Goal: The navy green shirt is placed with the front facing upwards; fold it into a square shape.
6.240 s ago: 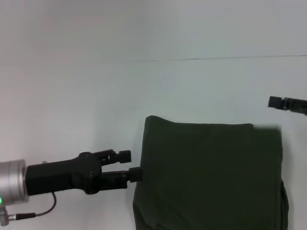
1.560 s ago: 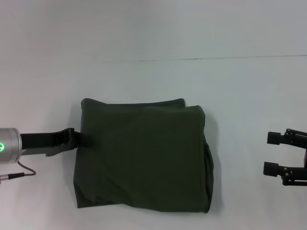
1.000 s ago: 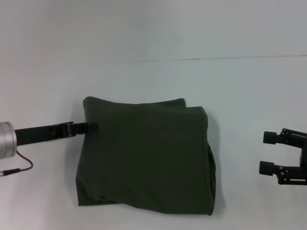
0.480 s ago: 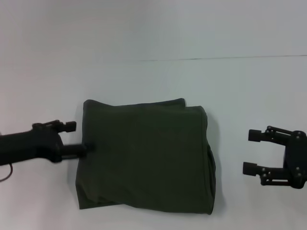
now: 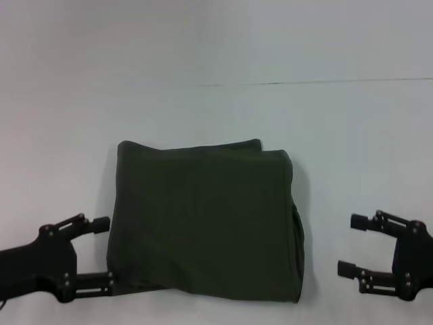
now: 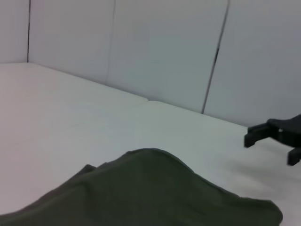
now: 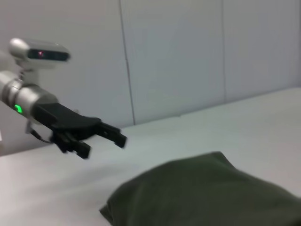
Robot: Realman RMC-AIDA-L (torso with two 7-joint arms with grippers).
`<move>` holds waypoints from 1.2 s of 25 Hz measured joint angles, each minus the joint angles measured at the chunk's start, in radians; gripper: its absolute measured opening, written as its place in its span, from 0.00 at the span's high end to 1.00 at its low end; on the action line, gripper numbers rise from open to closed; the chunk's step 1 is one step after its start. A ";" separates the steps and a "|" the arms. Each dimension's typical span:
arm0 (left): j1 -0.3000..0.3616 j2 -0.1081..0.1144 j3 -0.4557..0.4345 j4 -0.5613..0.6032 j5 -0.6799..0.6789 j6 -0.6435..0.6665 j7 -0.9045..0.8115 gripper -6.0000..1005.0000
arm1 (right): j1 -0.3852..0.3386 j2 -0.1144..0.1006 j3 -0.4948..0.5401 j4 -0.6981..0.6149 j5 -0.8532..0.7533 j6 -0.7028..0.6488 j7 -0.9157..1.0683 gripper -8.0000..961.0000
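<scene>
Left pincer (image 5: 101,257) gaping, touching navy green shirt (image 5: 203,220) near corner | right pincer (image 5: 355,247) gaping, lying well apart.

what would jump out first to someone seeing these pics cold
The dark olive-green cotton shirt, folded into a rough square with its plain side up, lies in the middle of the white table. Flanking it are two black tools, both open and holding nothing: the left tool close to the shirt's near left corner, the right tool standing well clear of its right edge.
</scene>
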 joint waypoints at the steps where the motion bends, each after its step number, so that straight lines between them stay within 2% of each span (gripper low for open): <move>1: 0.006 0.000 -0.005 -0.004 0.003 0.004 0.014 0.04 | 0.000 0.000 0.000 0.000 0.000 0.000 0.000 0.06; 7: 0.027 0.000 -0.062 -0.046 0.033 -0.006 0.086 0.04 | -0.025 0.000 0.001 0.063 -0.014 0.102 -0.071 0.06; 11: 0.019 0.000 -0.062 -0.069 0.051 -0.027 0.097 0.04 | -0.019 0.001 -0.001 0.077 -0.014 0.125 -0.081 0.06; 30: -0.002 0.003 -0.067 -0.073 0.043 -0.018 0.097 0.04 | -0.009 0.003 0.000 0.084 -0.013 0.130 -0.082 0.06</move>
